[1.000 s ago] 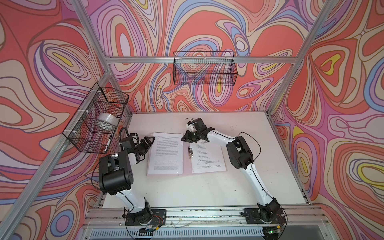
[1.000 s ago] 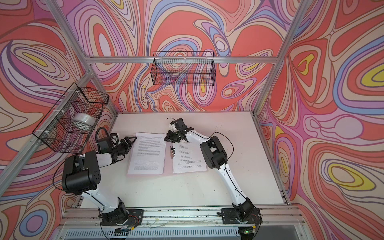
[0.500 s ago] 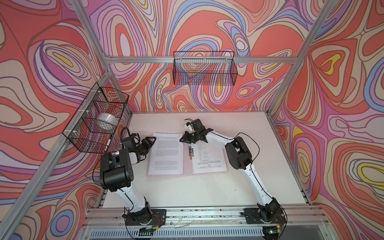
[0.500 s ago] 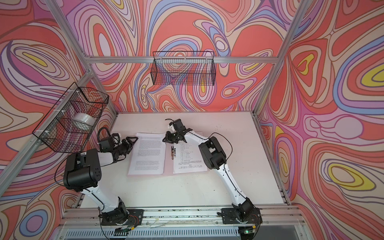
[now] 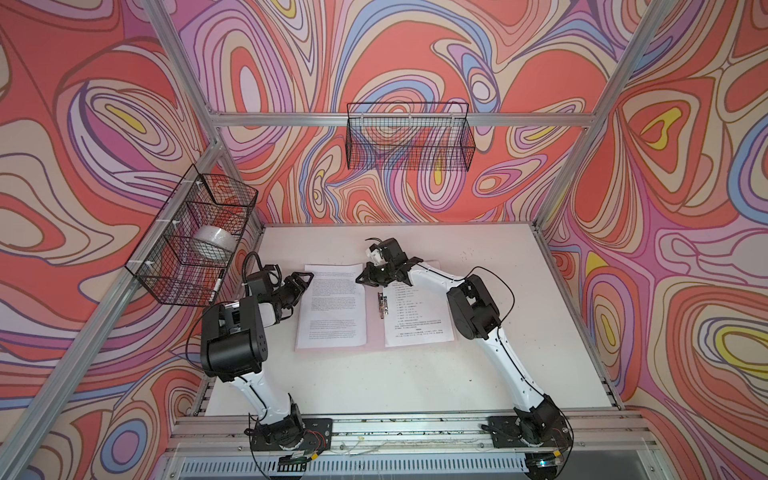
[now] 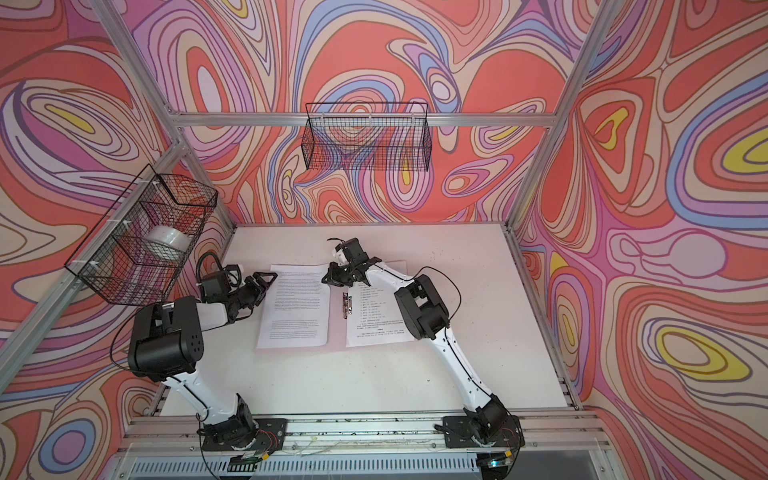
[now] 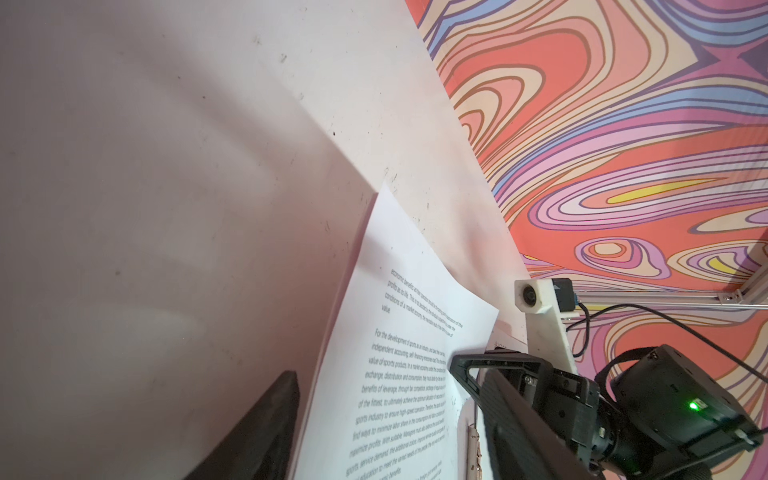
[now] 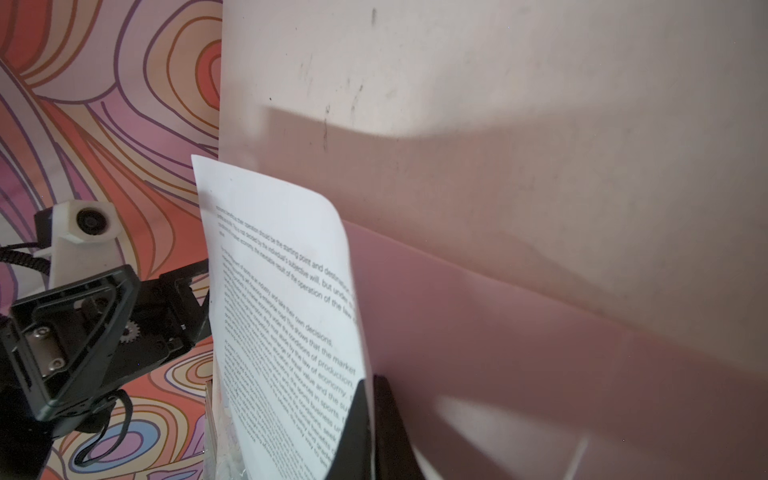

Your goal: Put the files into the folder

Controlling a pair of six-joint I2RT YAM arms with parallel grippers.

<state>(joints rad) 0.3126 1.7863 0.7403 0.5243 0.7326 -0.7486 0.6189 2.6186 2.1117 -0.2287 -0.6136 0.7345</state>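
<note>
In both top views the folder point(image 5: 375, 332) lies open and flat on the table point(image 5: 374, 386), with the clip point(image 5: 381, 305) on its spine. The text sheet point(image 5: 332, 316) covers the half on the clip's left-arm side, and the list sheet point(image 5: 417, 320) covers the other half. A pink rim shows along their near edges. Bare table runs wide from the clip toward the arm bases, and beyond the clip to the back wall point(image 5: 395, 199). The left gripper point(image 5: 306, 284) stands spread at the text sheet's outer edge, away from the clip, and holds nothing. The right gripper point(image 5: 360, 280) sits at that sheet's far corner, just beyond the clip.

In the left wrist view the fingers point(image 7: 266, 428) stand wide apart, one over bare table and the other over the text sheet point(image 7: 399, 374). Whether they touch either, I cannot tell.

In the right wrist view the fingers point(image 8: 353, 419) are nearly together and pinch the text sheet point(image 8: 282, 291) by its edge, which curls up off the folder point(image 8: 519, 353).
</note>
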